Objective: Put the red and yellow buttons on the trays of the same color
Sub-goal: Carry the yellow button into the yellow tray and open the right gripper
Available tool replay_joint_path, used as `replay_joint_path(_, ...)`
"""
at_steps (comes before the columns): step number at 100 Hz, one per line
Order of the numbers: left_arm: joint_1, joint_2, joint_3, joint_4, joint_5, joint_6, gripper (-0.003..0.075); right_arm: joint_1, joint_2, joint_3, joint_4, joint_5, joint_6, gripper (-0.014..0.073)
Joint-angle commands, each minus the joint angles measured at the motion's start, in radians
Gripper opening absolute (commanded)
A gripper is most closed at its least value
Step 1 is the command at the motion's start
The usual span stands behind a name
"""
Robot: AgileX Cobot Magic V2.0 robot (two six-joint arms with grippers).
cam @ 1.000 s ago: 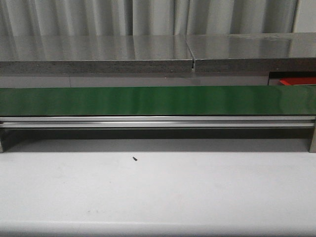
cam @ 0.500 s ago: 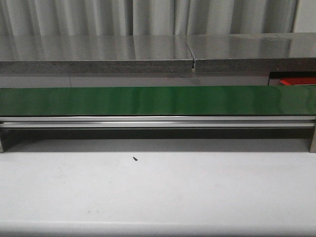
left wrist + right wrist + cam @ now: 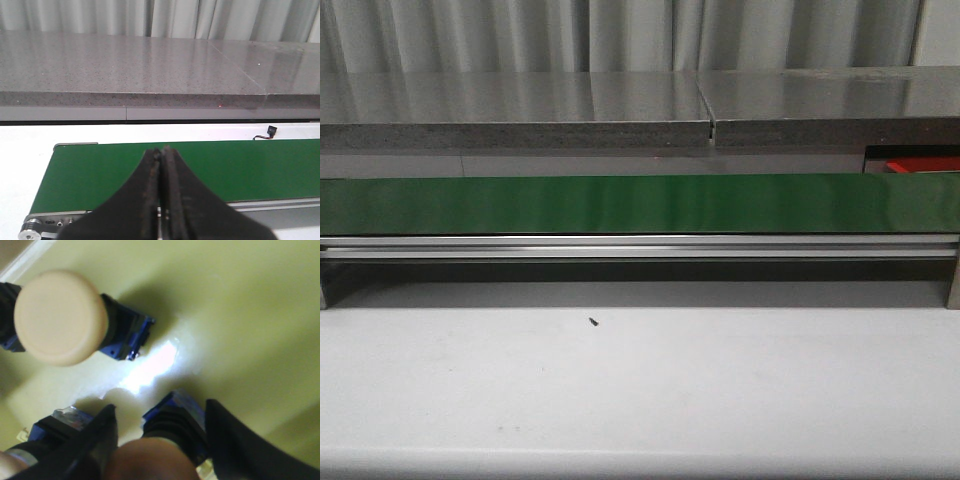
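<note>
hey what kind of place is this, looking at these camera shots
Likely a small sorting bench in a workshop or lab. A green conveyor belt on metal rails crosses a white table, grey stone slabs sit behind, and yellow push buttons rest on a yellow tray.

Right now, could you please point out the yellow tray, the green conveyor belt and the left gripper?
yellow tray [image 3: 250, 315]: right wrist view, bare floor.
green conveyor belt [image 3: 620, 204]: front view, belt surface.
left gripper [image 3: 161, 155]: left wrist view, fingertips.

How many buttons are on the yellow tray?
3, maybe more hidden. One pale-capped button lies on the yellow tray, one button sits between the right gripper fingers, another beside it.
</note>
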Motion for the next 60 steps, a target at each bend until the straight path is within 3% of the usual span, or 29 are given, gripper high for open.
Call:
replay_joint_path(1,-0.007,0.005,-0.027,-0.03,-0.033,-0.003,-0.0019,-0.001,-0.043,-0.02,0.029,-0.003,-0.013,0.0568)
replay_joint_path(6,-0.007,0.005,-0.027,-0.03,-0.033,-0.003,-0.0019,0.0,-0.06,-0.02,0.04,-0.001,-0.013,0.0608)
replay_joint_path(26,-0.007,0.005,-0.027,-0.03,-0.033,-0.003,-0.0019,0.059,-0.154,-0.038,0.05,0.001,-0.016,0.0606)
replay_joint_path(60,-0.007,0.005,-0.027,-0.03,-0.033,-0.003,-0.0019,0.341,-0.386,-0.077,0.05,-0.047,-0.116,0.0606)
